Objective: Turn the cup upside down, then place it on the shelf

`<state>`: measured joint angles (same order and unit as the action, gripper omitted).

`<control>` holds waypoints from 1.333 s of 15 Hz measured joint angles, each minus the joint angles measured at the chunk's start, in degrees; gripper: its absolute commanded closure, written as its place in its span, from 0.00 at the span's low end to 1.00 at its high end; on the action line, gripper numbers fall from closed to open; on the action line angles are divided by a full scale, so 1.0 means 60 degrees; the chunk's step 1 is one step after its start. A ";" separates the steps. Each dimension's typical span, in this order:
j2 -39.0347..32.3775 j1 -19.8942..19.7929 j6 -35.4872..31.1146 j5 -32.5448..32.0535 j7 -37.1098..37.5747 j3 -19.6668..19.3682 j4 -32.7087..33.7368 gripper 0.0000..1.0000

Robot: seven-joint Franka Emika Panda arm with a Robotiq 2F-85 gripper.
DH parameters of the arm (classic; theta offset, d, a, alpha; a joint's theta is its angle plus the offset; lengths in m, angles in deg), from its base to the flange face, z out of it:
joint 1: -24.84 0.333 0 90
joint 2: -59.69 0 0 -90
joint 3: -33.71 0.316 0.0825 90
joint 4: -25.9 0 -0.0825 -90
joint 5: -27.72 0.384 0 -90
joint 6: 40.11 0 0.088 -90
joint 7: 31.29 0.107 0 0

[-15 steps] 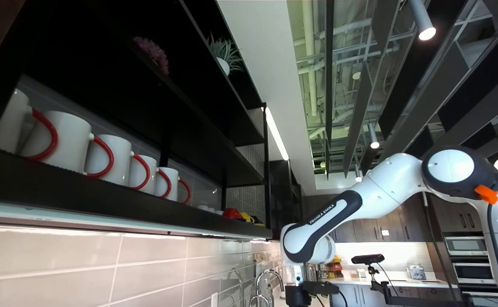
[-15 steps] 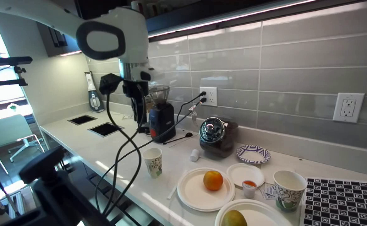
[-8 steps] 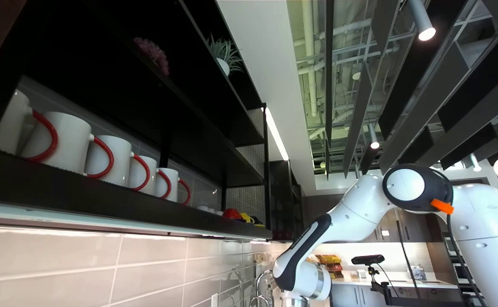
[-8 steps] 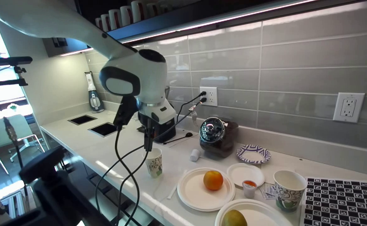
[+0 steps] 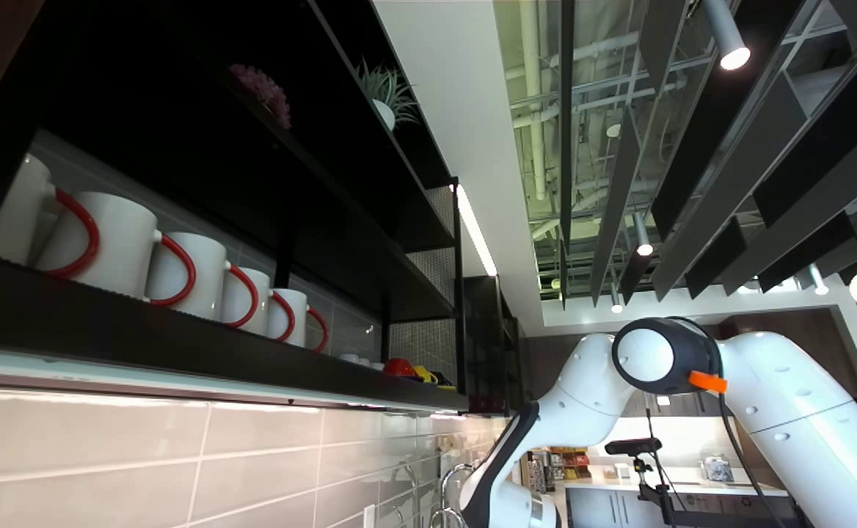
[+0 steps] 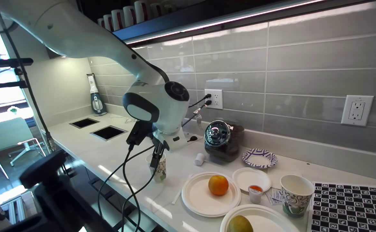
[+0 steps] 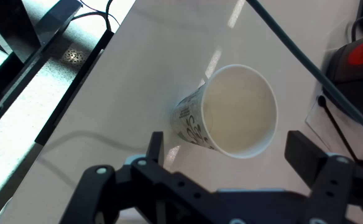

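Wrist view: the pincer (image 7: 225, 143) is spread wide above the table (image 7: 131, 93) and holds nothing; the gap between its fingers (image 7: 155, 147) looks broader than the mouth of the patterned paper cup (image 7: 231, 110). That cup stands upright on the table, mouth up, just beyond the fingertips and in line with the gap, and neither finger appears to touch it. Past the pincer's finger on the right of this view are a thin black utensil (image 7: 337, 126) and a dark appliance (image 7: 355, 76). In an exterior view the pincer hangs tilted in front of the cup, hiding part of it; to its right lies a white plate (image 6: 194, 206) bearing an orange (image 6: 218, 185), and well apart from it stands a second patterned cup (image 6: 296, 195). The shelf (image 6: 175, 24), seen in both exterior views, is well above the pincer and carries white mugs (image 5: 117, 246) with red handles.
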<state>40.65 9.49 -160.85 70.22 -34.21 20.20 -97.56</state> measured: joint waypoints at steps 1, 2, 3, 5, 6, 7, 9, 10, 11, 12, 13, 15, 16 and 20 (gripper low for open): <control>-0.0027 -0.0008 0.0015 0.0002 0.0006 0.0013 0.0048 0.00; -0.0028 -0.0010 0.0025 0.0004 0.0014 0.0018 0.0077 0.00; -0.0028 -0.0011 0.0041 0.0005 0.0017 0.0019 0.0104 0.00; -0.0028 -0.0015 0.0062 -0.0005 0.0019 0.0019 0.0116 0.00; -0.0039 -0.0028 0.0062 0.0005 0.0045 0.0020 0.0119 0.00; -0.0088 -0.0076 0.0063 0.0157 0.0099 0.0022 0.0140 0.00; -0.0334 -0.0300 0.0172 0.0807 0.0105 0.0029 0.0302 0.00; -0.0503 -0.0453 0.0318 0.1115 0.0093 0.0029 0.0426 0.00; -0.0701 -0.0620 0.0478 0.1410 0.0070 0.0031 0.0569 0.00; -0.0918 -0.0782 0.0676 0.1626 0.0053 0.0031 0.0724 0.00; -0.1150 -0.0931 0.0909 0.1800 0.0051 0.0031 0.0900 0.00; -0.1706 -0.1184 0.1500 0.1943 0.0062 0.0031 0.1348 0.00; -0.1996 -0.1274 0.1811 0.1952 0.0070 0.0035 0.1597 0.00; -0.3259 -0.1441 0.2799 0.1974 0.0350 0.0134 0.2737 0.00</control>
<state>21.09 0.85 -144.05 82.06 -32.11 21.01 -81.13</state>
